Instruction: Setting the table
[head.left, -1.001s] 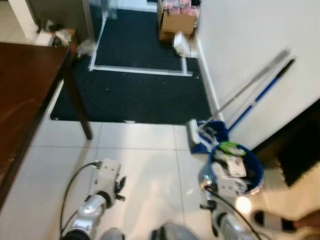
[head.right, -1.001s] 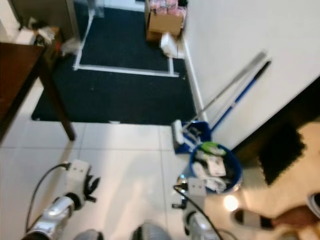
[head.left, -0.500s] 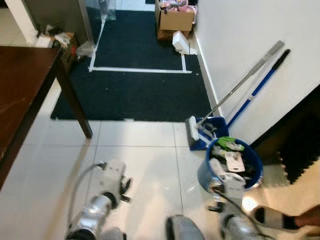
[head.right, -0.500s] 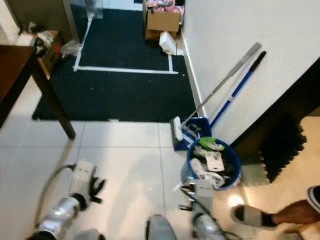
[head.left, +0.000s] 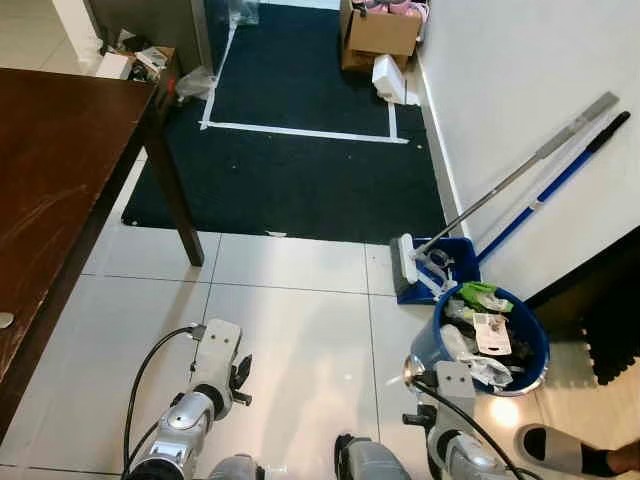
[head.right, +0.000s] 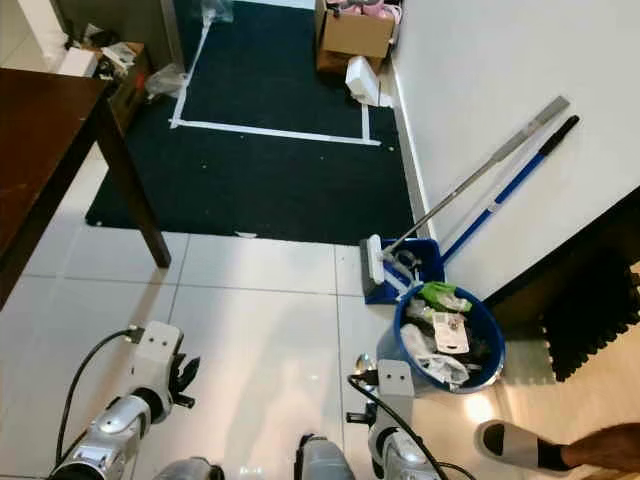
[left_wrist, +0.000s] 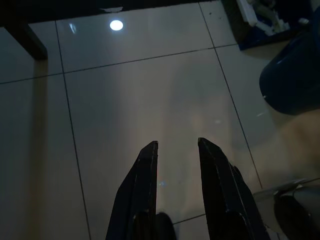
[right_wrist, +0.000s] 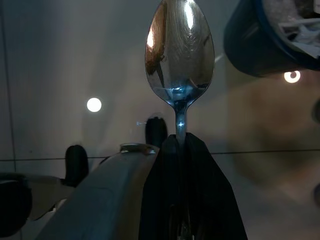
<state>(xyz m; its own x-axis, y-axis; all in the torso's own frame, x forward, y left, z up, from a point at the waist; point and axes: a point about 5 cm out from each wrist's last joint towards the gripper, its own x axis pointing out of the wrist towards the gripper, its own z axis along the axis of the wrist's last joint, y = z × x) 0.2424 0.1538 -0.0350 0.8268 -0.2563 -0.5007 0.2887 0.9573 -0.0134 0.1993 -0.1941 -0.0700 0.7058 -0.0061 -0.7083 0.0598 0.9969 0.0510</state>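
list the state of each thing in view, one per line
spoon: gripped by its handle in the right gripper, bowl pointing out past the fingers
right gripper: shut on the spoon, low over the tiled floor
left gripper: open, holding nothing, fingers apart above the floor
blue bucket: upright on the floor, full of clutter
broom: leaning against the wall
dark wooden table: standing at the robot's left
cardboard box: open at the top

We saw a brown table (head.right: 40, 150) on our left, a dark rug (head.right: 260, 170) ahead, and a blue bucket (head.right: 450, 340) full of stuff by the white wall (head.right: 500, 80). Both arms hung low.
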